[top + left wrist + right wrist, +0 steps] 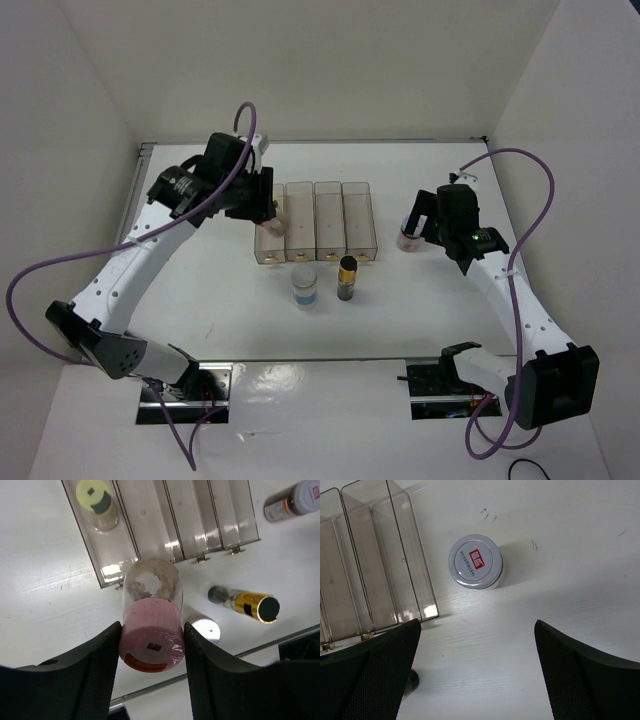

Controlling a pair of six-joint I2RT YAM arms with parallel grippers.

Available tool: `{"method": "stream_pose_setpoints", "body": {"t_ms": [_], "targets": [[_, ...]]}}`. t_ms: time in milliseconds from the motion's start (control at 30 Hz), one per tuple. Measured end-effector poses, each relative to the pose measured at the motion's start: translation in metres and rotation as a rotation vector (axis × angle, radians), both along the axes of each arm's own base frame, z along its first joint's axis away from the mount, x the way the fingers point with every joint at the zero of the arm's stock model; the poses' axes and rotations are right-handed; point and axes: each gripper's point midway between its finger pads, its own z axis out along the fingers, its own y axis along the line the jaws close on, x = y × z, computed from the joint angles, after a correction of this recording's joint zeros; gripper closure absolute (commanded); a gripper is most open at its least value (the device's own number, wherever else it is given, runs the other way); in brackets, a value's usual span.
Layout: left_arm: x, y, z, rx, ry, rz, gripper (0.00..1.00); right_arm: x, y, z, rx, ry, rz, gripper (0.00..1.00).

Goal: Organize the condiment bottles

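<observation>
Left pincer (pixel 266 208) clamping pink-capped bottle (pixel 151 635) between both fingers (pixel 95 670), cap facing wrist camera, bottle hanging over near end of leftmost bin (pixel 107 555). Cream bottle with yellow-green cap (pixel 94 499) standing inside that bin, ahead of pincer. Clear blue-label bottle (pixel 305 287) and dark gold-capped bottle (pixel 248 605) standing on table (pixel 420 320), off to pincer's right and nearer arm bases.

Right pincer (pixel 477 645) gaping wide, gripping nothing. White bottle with purplish lid (pixel 474 561) standing just ahead of its fingertips, not between them.
</observation>
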Motion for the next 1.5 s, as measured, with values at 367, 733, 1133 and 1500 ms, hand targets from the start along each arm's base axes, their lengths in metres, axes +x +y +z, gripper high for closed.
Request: {"method": "stream_pose_setpoints", "body": {"t_ms": [367, 733, 1133, 1500], "targets": [[0.046, -0.007, -0.058, 0.148, 0.088, 0.042, 0.62, 0.000, -0.001, 0.000, -0.002, 0.000, -0.003, 0.02], [0.067, 0.003, -0.071, 0.166, 0.081, 0.088, 0.62, 0.000, -0.001, 0.000, -0.002, -0.001, -0.003, 0.02], [0.084, 0.023, -0.100, 0.191, 0.111, 0.127, 0.62, 0.000, -0.001, 0.000, -0.003, -0.001, -0.004, 0.02], [0.091, 0.017, -0.122, 0.189, 0.140, 0.112, 0.61, 0.000, -0.002, 0.000, -0.006, -0.001, -0.007, 0.02]]}}
